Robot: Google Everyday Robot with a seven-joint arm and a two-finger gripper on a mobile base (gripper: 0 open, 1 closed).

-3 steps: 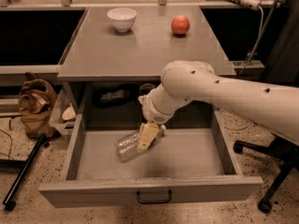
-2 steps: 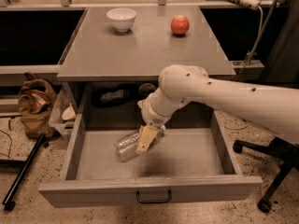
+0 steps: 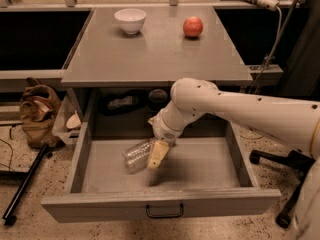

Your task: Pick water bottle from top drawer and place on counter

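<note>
Brown bag (image 3: 37,114) on the floor, white bowl (image 3: 130,20) on the counter (image 3: 155,54), water bottle (image 3: 135,155) tilted inside the open top drawer (image 3: 200,166), tool (image 3: 156,160) against its right end, grip impossible to tell, red apple (image 3: 193,27) rightward on the counter.

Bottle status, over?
Gripper in open drawer, at bottle. Bottle on its side, drawer floor. Bowl, apple at counter's far end.

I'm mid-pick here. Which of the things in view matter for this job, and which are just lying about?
For the job:
water bottle, lying on its side in the open top drawer
counter, where it goes
gripper, down in the drawer at the bottle

Lying about:
white bowl and red apple on the counter
brown bag and black pole on the floor, left
</note>
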